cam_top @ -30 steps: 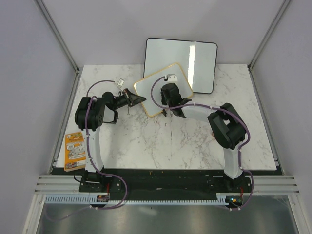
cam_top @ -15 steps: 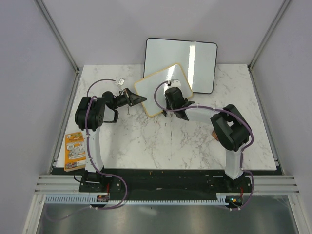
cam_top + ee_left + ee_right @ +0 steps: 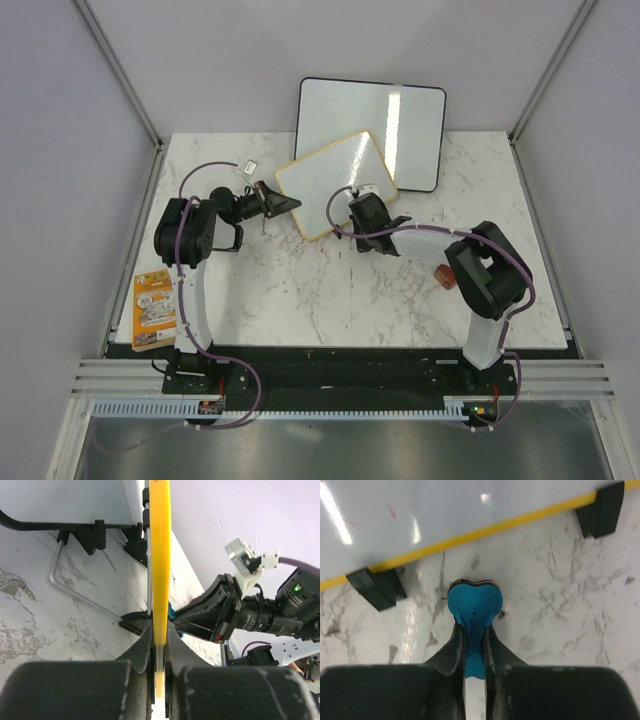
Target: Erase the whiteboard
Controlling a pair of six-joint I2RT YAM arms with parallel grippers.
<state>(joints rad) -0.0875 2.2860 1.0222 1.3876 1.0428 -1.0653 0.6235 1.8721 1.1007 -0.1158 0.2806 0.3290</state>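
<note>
Whiteboard (image 3: 335,180) stands tilted on its feet (image 3: 376,587) at the back of the table (image 3: 300,290), just in front of the big board (image 3: 400,120). Your left gripper (image 3: 157,650) is clamped on its yellow frame at one side edge only. Your right gripper (image 3: 472,630) is closed on the narrow end of a blue eraser (image 3: 474,602), which hangs over the marble just below the board's lower edge, not on the surface.

One short red stroke (image 3: 392,510) shows near the upper left of the right wrist view. It is faint, so you could miss it.

Watch these risks:
- Pressing far from the held edge may swing the board around that thin grip, or slide the frame out of the jaws.
- A hard push may rock it back onto the big board behind.
- Going up, the eraser may catch on the frame or a foot.
- The eraser is pinched by its tail, so it may twist under pressure and wipe badly.

Writing: the stroke spells nothing I can read. The orange packet (image 3: 155,310) at the table's left edge carries print too small to read. The big board looks blank.
</note>
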